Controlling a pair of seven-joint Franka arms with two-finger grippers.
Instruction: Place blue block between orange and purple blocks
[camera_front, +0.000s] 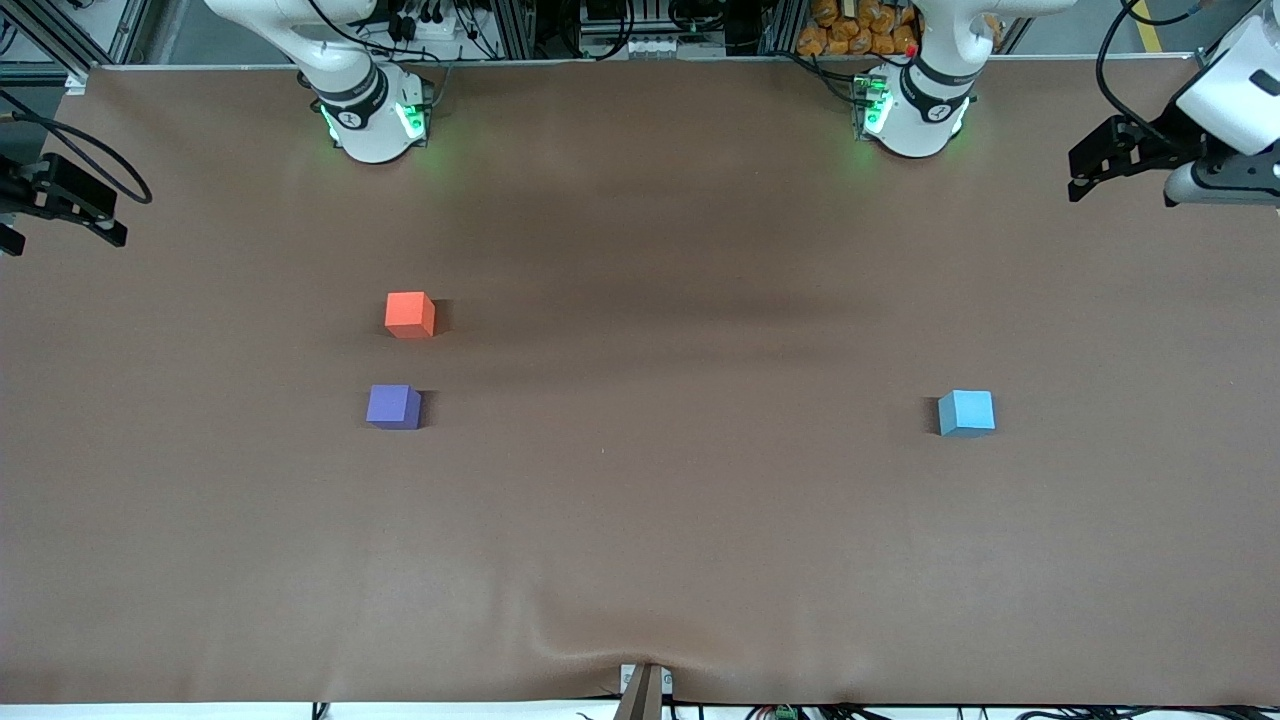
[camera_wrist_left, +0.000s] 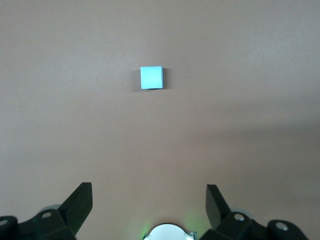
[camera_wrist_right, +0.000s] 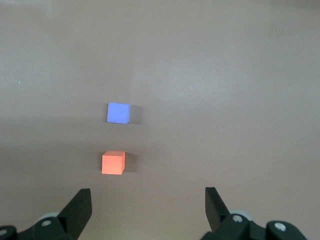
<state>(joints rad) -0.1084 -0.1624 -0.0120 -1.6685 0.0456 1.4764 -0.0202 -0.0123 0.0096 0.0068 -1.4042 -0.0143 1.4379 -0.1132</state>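
- Brown matte sheeting is covering the whole table (camera_front: 640, 560), lying mostly smooth but puckering into soft folds at the edge nearest the front camera
- Both arms are being cut off by the frame in the front view; their white bases, glowing green, are showing along the top and their black grippers at the sides, and both arms are waiting high at the table's two ends
- Three small matte cubes of equal size are sitting on the sheeting, one of each colour, none touching another
- The blue block (camera_front: 966, 413) is resting alone toward the left arm's end of the table, well apart from the other two
- The orange block (camera_front: 410, 314) and the purple block (camera_front: 393, 407) are sitting near each other toward the right arm's end, the purple one nearer the front camera, with a bare gap of sheeting showing between them
- Two black two-finger grippers are in view
- The left gripper (camera_wrist_left: 149, 200) is hanging over bare sheeting at its own end, its fingers (camera_wrist_left: 80, 202) spread wide and gripping nothing, the blue block lying apart from it
- The right gripper (camera_wrist_right: 148, 202) is hanging over bare sheeting at its own end, fingers (camera_wrist_right: 79, 207) likewise spread wide and carrying nothing, the orange and purple blocks lying apart from it
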